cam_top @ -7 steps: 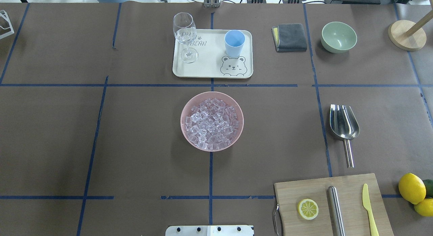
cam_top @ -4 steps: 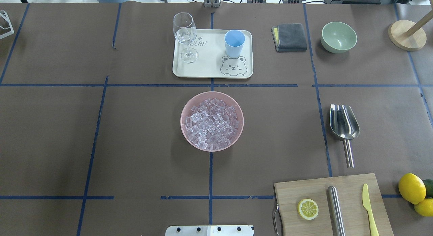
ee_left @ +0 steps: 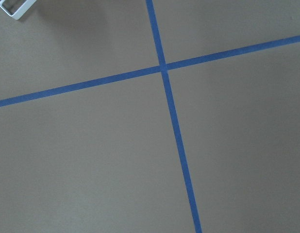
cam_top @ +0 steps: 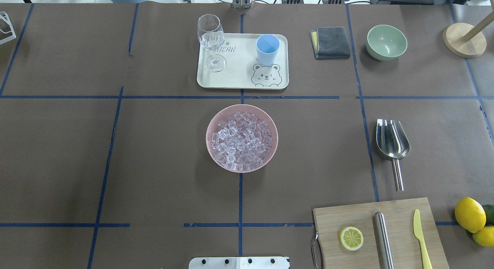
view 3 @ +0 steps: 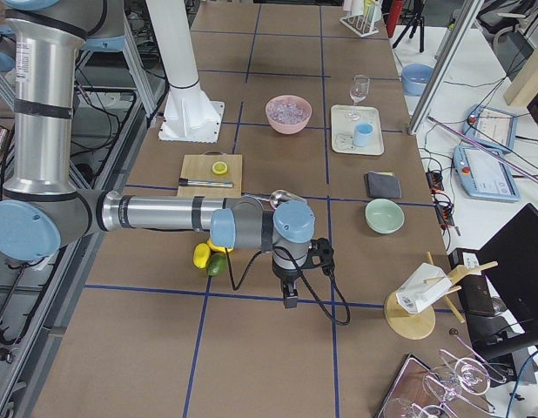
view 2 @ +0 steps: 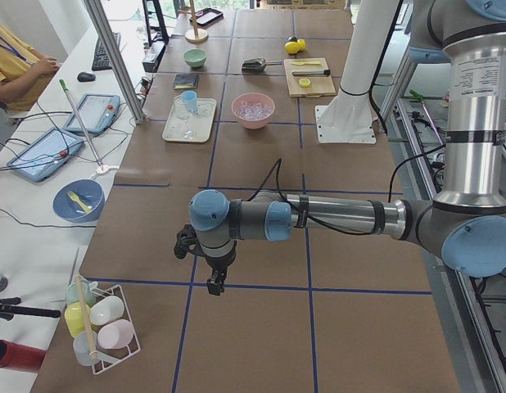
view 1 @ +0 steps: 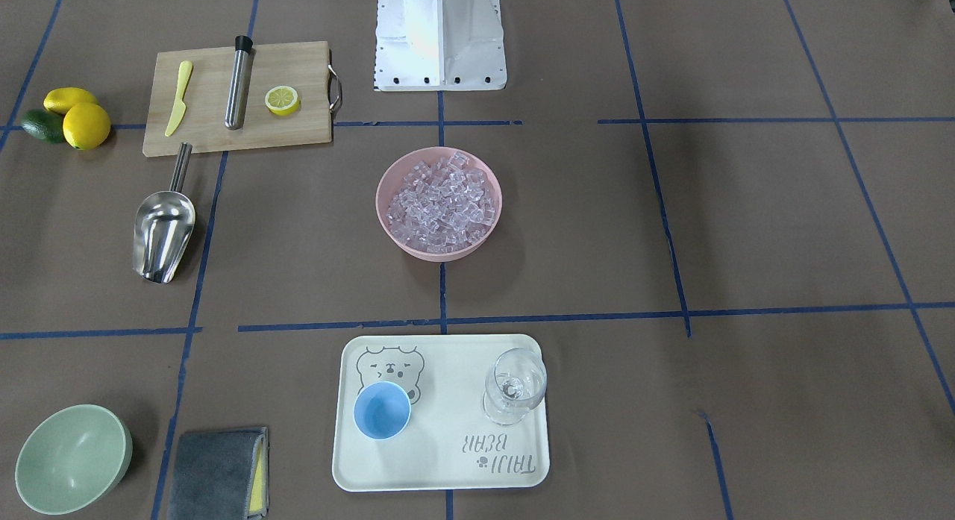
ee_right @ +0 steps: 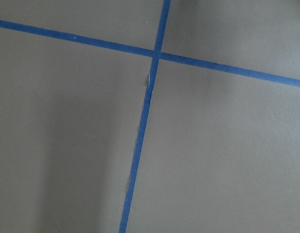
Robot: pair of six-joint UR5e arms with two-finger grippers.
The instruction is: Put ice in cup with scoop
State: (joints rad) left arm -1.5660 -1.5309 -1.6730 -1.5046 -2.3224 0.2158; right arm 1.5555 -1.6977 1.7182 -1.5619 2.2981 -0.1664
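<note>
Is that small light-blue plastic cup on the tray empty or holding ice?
Empty: the light-blue cup shows only bare blue bottom inside.

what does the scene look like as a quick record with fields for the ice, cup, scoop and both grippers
ice: clear glassy cubes heaped in a round pink bowl, centre of the table
cup: small light-blue plastic cup upright on a cream bear-print tray, no ice inside
scoop: shiny steel scoop lying on the robot's right, handle toward the robot, empty, ungripped
left gripper: off at the left table end, open or shut cannot be told
right gripper: off at the right table end, open or shut cannot be told
</note>
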